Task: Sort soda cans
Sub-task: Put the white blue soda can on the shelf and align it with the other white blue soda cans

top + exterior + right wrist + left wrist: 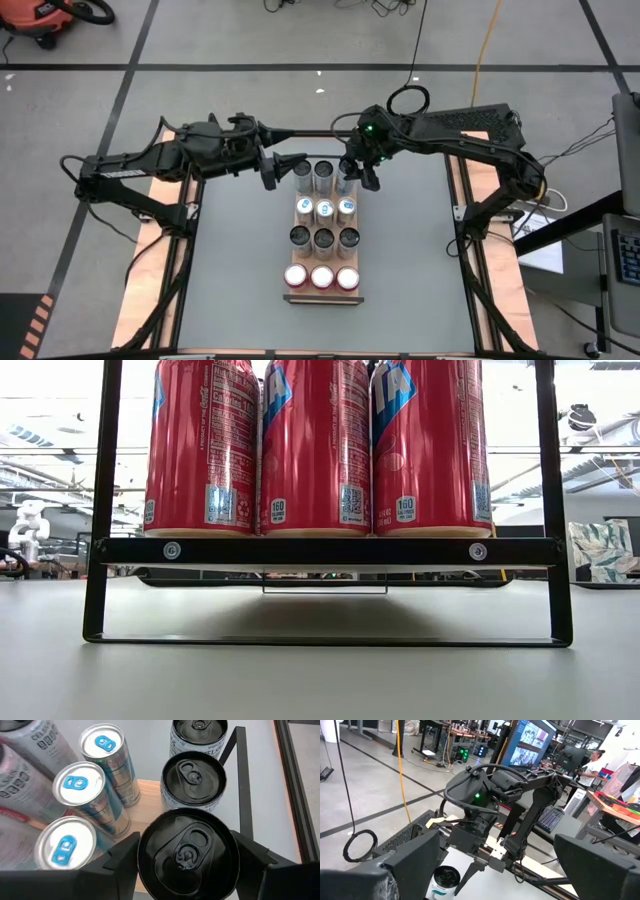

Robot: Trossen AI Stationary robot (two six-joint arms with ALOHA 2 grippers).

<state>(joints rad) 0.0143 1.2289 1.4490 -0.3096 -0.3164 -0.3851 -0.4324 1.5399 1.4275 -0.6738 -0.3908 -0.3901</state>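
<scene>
Overhead view: soda cans stand in four rows of three on a wooden rack at mid-table, red cans nearest the front edge, then dark-topped silver cans, then slim blue cans, then a far row of dark-topped cans. Right gripper sits at the far row's right end; left gripper, fingers spread, lies just left of that row. Table-height view: three red cans side by side on the rack's black frame, filling the picture. Left wrist view: spread fingers, a dark-topped can between them, the other arm beyond. Right wrist view: both fingers press the sides of a dark-topped can, two more dark-topped cans beyond it, blue cans beside.
</scene>
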